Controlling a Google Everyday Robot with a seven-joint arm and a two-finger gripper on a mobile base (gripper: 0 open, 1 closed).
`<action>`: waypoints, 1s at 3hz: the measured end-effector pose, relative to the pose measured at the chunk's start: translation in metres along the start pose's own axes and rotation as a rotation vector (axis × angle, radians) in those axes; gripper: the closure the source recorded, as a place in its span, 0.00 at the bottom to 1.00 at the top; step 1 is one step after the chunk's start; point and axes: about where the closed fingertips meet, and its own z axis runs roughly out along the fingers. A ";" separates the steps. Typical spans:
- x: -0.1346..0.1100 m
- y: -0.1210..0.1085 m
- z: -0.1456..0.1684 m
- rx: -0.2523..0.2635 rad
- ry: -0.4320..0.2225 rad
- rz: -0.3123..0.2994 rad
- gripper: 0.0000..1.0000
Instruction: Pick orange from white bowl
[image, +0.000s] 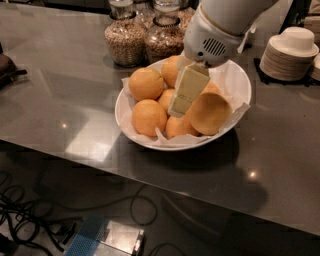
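the white bowl (142, 141) sits near the front edge of the dark surface (60, 85), with open room to its left. the claw (181, 102) hovers above smaller oranges (148, 116), just beside the orange (210, 112) at the bowl's right rim; whether it is spread or pinching cannot be told. jars (125, 37) crowd behind, and saucers (287, 57) stand to the right.

I can read no text, label, brand or number anywhere in my view. My tool (180, 106) is above the bowl (119, 111) on the worktop (60, 100), and I make out no marking on it either
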 end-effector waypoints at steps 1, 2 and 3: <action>0.017 -0.006 -0.001 0.015 0.000 0.052 0.24; 0.030 -0.003 0.006 0.004 -0.010 0.089 0.30; 0.046 0.005 0.011 -0.013 -0.017 0.126 0.30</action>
